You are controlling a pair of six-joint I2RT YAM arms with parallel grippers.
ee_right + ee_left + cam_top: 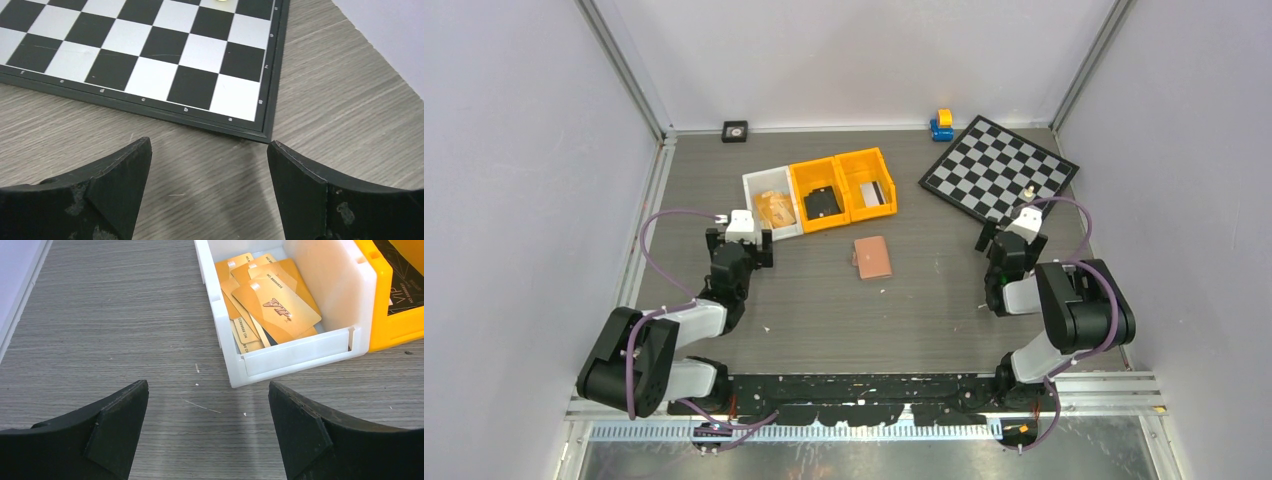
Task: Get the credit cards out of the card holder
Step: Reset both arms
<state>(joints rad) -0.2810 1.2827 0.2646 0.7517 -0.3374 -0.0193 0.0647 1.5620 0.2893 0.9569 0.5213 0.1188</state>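
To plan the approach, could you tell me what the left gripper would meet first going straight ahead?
Probably the near left corner of the white bin, only table before it; depth is unclear.

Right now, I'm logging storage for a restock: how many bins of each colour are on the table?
White bins: 1
Orange bins: 2
Total: 3
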